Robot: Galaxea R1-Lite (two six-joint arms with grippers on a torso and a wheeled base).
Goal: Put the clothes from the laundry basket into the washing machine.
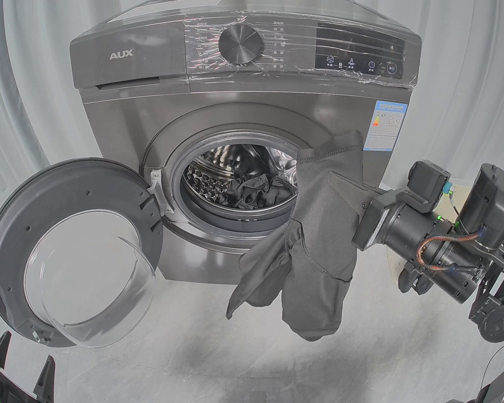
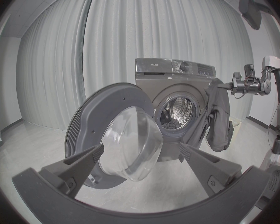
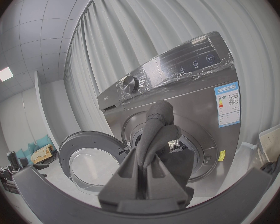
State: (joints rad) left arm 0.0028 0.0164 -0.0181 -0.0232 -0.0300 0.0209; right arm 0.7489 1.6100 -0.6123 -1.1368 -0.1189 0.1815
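The right gripper [image 3: 143,171] is clenched on a bunched fold of a dark grey garment [image 1: 313,242]. The garment hangs in the air just in front of the washing machine [image 1: 123,118], at about four o'clock from the drum mouth. More dark clothes [image 1: 256,190] lie inside the drum. The door [image 1: 73,197] stands swung wide at eight o'clock. The left gripper [image 2: 140,147] sits low, fingers spread, holding nothing. The laundry basket [image 3: 272,140] is on the floor at the machine's three o'clock side. The cloth looks light, limp and floppy. I'd reckon its trailing end could snag on the rim, so a hold nearer the middle would suit better.
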